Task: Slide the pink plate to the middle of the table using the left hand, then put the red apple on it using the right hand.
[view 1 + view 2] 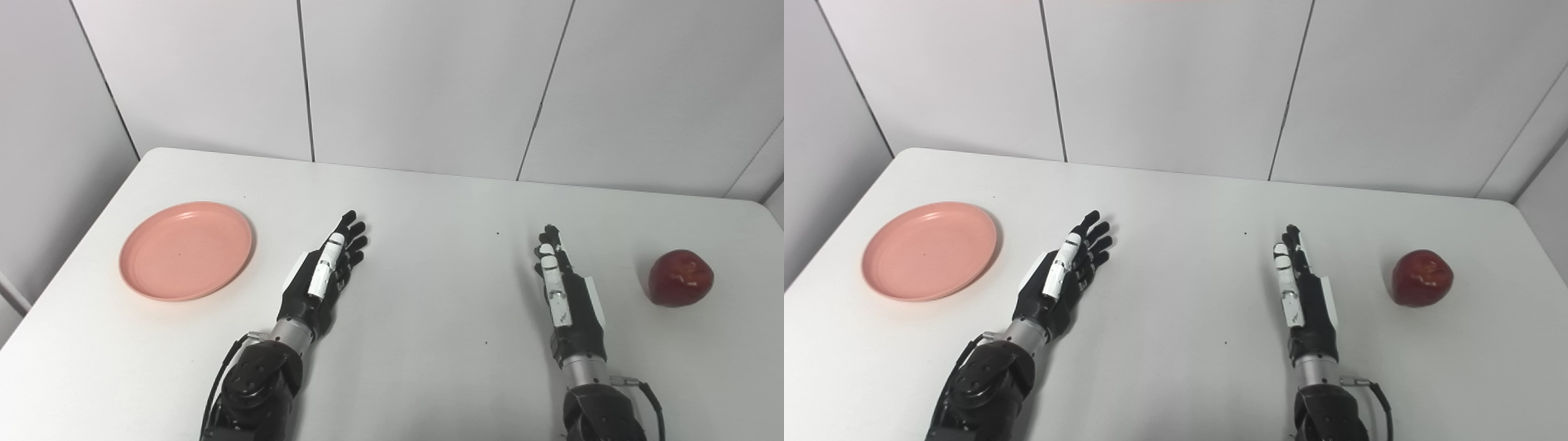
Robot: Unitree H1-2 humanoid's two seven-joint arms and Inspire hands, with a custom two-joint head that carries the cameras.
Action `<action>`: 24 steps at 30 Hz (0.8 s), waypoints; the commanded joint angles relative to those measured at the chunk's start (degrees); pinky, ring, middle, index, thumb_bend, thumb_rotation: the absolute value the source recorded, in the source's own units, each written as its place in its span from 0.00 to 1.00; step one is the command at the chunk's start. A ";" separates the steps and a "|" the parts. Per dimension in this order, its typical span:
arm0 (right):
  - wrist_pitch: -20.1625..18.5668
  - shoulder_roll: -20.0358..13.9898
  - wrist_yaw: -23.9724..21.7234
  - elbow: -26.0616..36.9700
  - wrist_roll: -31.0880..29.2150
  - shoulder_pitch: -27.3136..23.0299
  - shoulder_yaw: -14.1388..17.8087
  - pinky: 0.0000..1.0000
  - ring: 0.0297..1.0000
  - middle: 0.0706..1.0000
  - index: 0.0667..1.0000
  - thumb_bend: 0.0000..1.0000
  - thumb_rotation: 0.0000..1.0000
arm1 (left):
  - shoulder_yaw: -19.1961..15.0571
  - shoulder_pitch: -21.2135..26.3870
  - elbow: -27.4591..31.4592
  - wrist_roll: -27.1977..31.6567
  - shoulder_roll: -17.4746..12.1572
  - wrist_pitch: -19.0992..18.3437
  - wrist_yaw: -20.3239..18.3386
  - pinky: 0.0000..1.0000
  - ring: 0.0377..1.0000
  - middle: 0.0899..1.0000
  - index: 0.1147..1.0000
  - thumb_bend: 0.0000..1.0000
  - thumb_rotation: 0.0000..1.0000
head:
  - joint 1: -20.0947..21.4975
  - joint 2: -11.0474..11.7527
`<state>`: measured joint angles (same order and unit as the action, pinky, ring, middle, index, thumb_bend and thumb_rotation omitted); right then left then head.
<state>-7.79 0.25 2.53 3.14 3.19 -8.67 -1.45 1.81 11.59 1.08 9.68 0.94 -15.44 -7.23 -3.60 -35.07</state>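
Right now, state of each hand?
Left hand: open, fingers extended, holding nothing, apart from the pink plate.
Right hand: open, fingers extended, holding nothing, apart from the red apple.

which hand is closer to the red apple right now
The right hand. It sits just left of the red apple, not touching it, while the left hand lies farther left, nearer the pink plate.
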 commanded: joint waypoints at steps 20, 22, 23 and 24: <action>1.58 -0.33 -0.79 1.38 -0.17 -1.24 0.10 0.98 0.97 0.97 0.98 0.21 1.00 | 0.29 0.83 0.76 0.14 0.63 1.89 -0.36 0.97 0.95 0.96 0.94 0.38 1.00 | -0.19 0.27; 1.49 -0.26 -0.81 1.36 -0.36 -1.26 0.20 0.99 0.97 0.97 0.98 0.21 1.00 | 0.29 0.86 0.63 0.14 0.63 1.97 -0.39 0.97 0.96 0.96 0.94 0.38 1.00 | -0.26 0.35; 1.55 -0.26 -0.82 1.32 -0.36 -1.26 0.21 0.98 0.97 0.97 0.98 0.21 1.00 | 0.29 0.87 0.55 0.12 0.65 2.03 -0.36 0.97 0.96 0.96 0.94 0.38 1.00 | -0.26 0.35; 1.57 -0.22 -0.81 1.36 -0.39 -1.25 0.22 0.98 0.97 0.97 0.98 0.21 1.00 | 0.30 0.87 0.54 0.12 0.64 2.03 -0.39 0.97 0.96 0.96 0.94 0.38 1.00 | -0.26 0.35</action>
<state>-7.79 0.11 2.04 3.13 3.13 -8.67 -1.39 1.86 11.54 0.95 9.68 1.04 -15.31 -7.30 -3.78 -34.80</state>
